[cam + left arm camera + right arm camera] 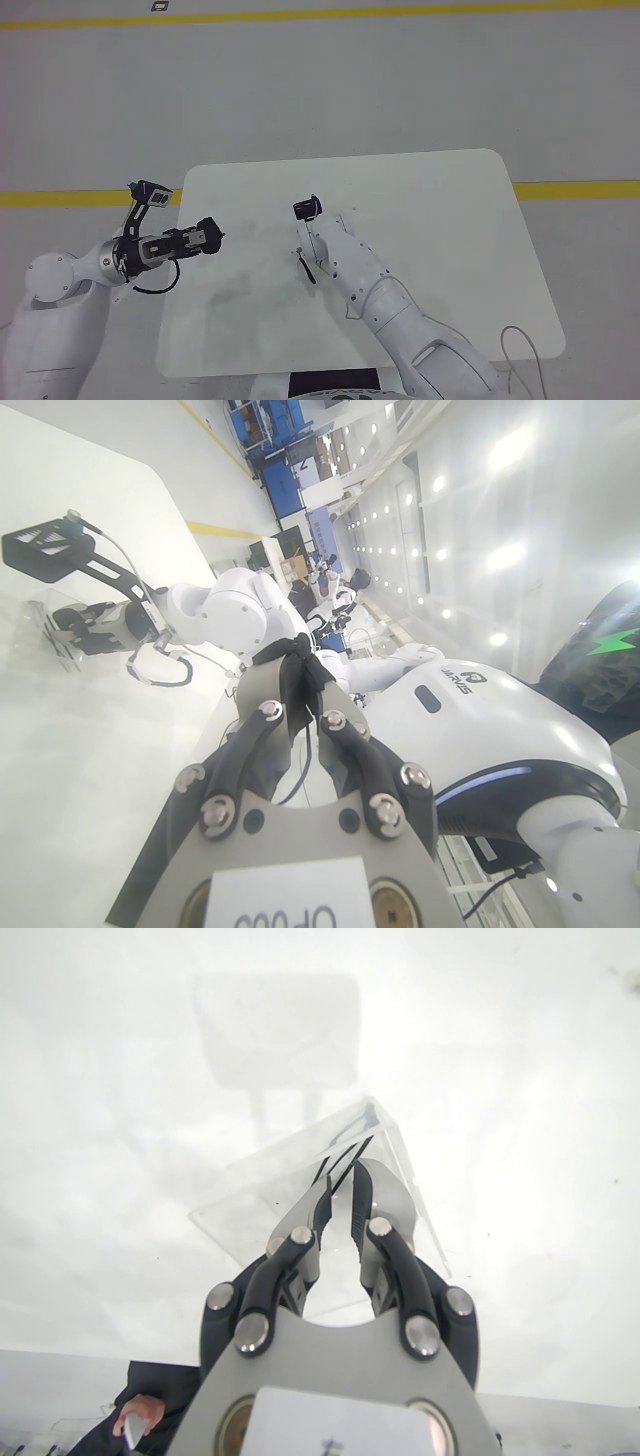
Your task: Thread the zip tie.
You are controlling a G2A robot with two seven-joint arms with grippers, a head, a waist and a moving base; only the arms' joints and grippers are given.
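Several thin black zip ties (350, 1150) lie in a small clear plastic holder (280, 1163) on the white table (430, 210). My right gripper (342, 1173) points down into that holder, fingers a narrow gap apart, with the ties' strands running between the tips. From the left wrist view, the right gripper (57, 635) sits at the clear holder (32, 620). My left gripper (297, 662) hangs over the table's left edge (213, 236), shut on a black strip (300, 680) that sticks out past its fingertips.
The white table has rounded corners and bare room on its right half (470, 260). A yellow floor line (570, 189) runs behind it. The two arms stand several hand's widths apart near the table's left part.
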